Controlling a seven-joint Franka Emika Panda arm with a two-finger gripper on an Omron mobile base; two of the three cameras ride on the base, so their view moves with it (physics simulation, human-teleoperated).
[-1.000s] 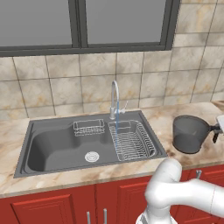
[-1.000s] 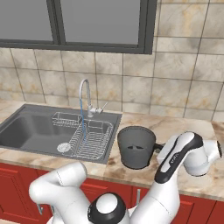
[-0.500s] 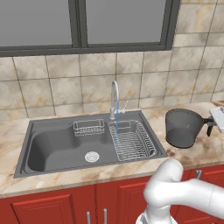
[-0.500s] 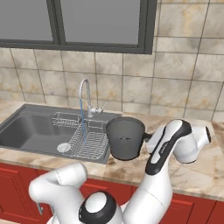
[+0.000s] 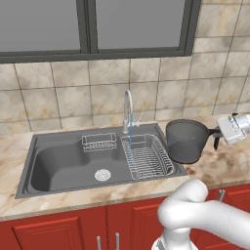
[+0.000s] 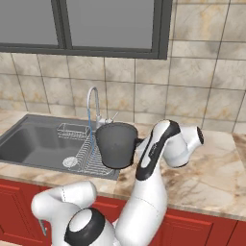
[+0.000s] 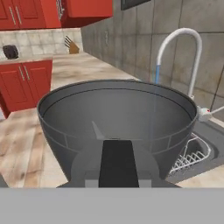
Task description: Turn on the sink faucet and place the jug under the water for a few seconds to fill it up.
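Note:
The dark grey jug (image 5: 187,140) hangs in the air over the sink's right rim, upright, its mouth wide open in the hand view (image 7: 118,109). My gripper (image 5: 216,135) is shut on its black side handle (image 7: 117,162) from the right. The chrome gooseneck faucet (image 5: 128,108) stands behind the sink (image 5: 68,163), and a thin light blue stream of water (image 5: 130,131) falls from its spout onto the wire rack (image 5: 146,157). The jug (image 6: 115,144) is to the right of the stream (image 6: 89,124), apart from it.
A small wire basket (image 5: 99,141) hangs at the sink's back wall and the round drain (image 5: 102,174) lies in the basin floor. Marble counter (image 5: 219,163) runs right of the sink. A tiled wall and a window rise behind. My arm (image 6: 156,144) reaches to the jug from the right.
The gripper has carried the jug leftward, from the counter at the right to the sink's right rim, closer to the running water.

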